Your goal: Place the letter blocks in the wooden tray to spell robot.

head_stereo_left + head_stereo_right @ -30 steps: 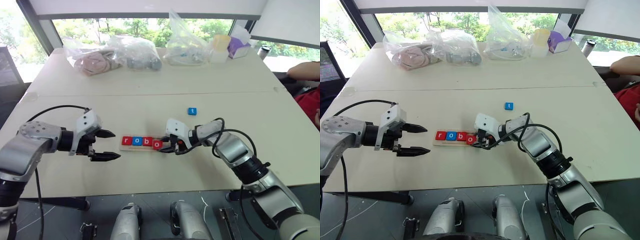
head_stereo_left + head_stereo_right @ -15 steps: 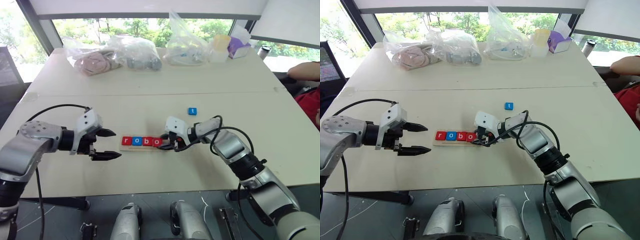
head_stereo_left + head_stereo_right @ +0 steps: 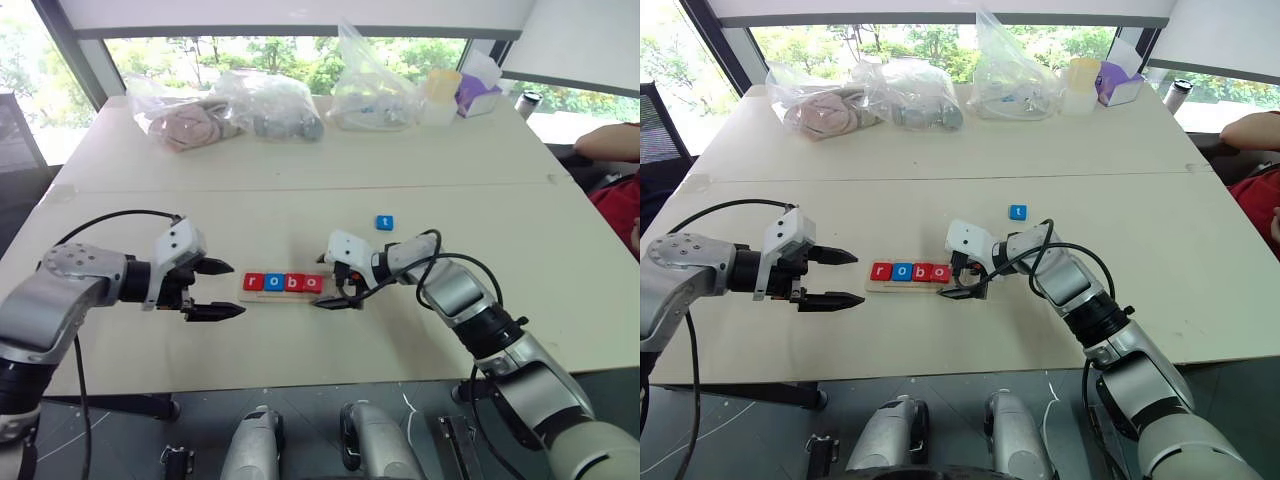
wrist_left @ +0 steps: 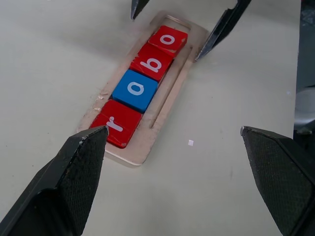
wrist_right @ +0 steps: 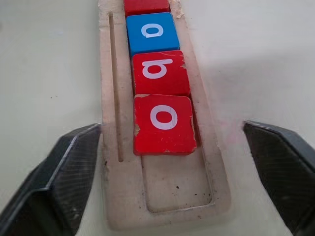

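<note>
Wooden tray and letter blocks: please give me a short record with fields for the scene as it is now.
tray: wooden tray lies between the two grippers
in tray: r, o, b, o, side by side
empty slot: the last one, at the right gripper's end
loose block: blue t on the table, beyond the tray
left gripper: open, holds nothing
right gripper: open, astride the tray's end
remaining: t not yet placed
</note>
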Robot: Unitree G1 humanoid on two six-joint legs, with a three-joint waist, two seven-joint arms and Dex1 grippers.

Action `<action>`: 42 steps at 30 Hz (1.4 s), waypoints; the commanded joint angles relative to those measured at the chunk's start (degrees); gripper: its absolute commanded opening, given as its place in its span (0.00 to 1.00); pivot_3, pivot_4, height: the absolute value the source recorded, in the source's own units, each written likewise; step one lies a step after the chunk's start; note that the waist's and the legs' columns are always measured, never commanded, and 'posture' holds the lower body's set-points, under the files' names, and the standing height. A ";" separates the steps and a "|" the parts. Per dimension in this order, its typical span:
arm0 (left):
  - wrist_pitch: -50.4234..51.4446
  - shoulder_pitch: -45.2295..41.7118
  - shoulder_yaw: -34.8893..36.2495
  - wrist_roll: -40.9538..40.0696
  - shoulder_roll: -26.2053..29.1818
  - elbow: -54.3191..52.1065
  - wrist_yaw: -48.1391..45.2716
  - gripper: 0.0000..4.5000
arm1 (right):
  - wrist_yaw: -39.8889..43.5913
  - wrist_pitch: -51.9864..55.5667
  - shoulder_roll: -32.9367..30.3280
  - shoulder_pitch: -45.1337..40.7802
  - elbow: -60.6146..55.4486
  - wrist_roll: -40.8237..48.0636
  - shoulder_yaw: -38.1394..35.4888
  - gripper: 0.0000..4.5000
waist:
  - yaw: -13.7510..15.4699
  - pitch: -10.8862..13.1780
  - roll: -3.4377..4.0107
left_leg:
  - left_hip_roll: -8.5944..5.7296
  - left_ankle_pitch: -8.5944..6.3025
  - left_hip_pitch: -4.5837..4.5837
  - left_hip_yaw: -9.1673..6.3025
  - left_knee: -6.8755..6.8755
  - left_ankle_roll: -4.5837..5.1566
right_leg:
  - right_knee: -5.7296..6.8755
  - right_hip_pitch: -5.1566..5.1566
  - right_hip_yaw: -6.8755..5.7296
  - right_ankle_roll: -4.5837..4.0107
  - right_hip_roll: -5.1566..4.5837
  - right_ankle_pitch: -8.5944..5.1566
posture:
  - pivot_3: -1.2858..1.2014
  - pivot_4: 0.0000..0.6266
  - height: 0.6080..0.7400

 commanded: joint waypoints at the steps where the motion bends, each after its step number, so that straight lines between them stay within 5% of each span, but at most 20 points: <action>1: -0.19 -1.04 0.81 -0.67 -0.05 -1.36 0.15 1.00 | -0.77 0.16 0.45 -1.35 -1.64 0.40 -2.66 0.99 | 0.00 0.00 0.00 | 0.00 0.00 0.00 0.00 0.00 0.00 | 0.00 0.00 0.00 0.00 0.00 0.00 | 0.52 0.24 1.00; 17: -0.28 -1.58 0.07 -0.42 -0.62 -0.99 0.26 1.00 | -2.90 -3.50 1.58 -2.40 2.42 -2.91 -2.94 0.99 | -0.05 0.00 0.00 | 0.00 0.00 0.00 0.00 0.00 0.00 | 0.00 0.00 0.00 0.00 0.01 0.00 | 0.52 0.24 1.00; 24: 1.33 -2.20 2.61 -2.95 -0.78 -1.42 0.49 1.00 | 2.27 8.27 -0.59 -0.36 -11.37 11.77 -14.22 0.99 | 0.10 0.00 0.01 | 0.02 0.00 -0.01 0.00 -0.01 0.00 | 0.00 0.00 0.00 0.02 0.00 0.01 | 0.52 0.24 1.00; 29: 5.27 -8.79 7.88 -9.48 -3.35 0.36 2.77 1.00 | -8.78 20.63 1.25 -1.76 -12.72 19.29 -28.32 0.99 | 0.30 -0.01 -0.01 | 0.01 0.01 0.00 -0.06 0.08 -0.03 | 0.01 0.08 -0.03 -0.01 -0.03 0.03 | 0.52 0.24 1.00; 33: 4.76 -14.42 8.99 -9.51 -6.48 4.25 6.58 1.00 | -25.32 24.94 5.38 -2.98 -5.96 15.87 -34.33 0.99 | -0.03 -0.02 -0.01 | -0.03 0.02 0.05 -0.05 0.06 -0.03 | 0.01 0.12 -0.02 0.06 -0.03 0.08 | 0.52 0.24 1.00; 42: 1.65 -15.84 4.71 -5.40 -6.02 7.52 4.77 1.00 | -45.13 10.69 15.03 -6.90 18.23 7.76 -35.24 0.99 | -0.75 -0.01 0.00 | -0.01 0.02 0.03 0.02 -0.18 -0.03 | 0.04 -0.07 0.03 0.19 0.07 0.18 | 0.52 0.24 1.00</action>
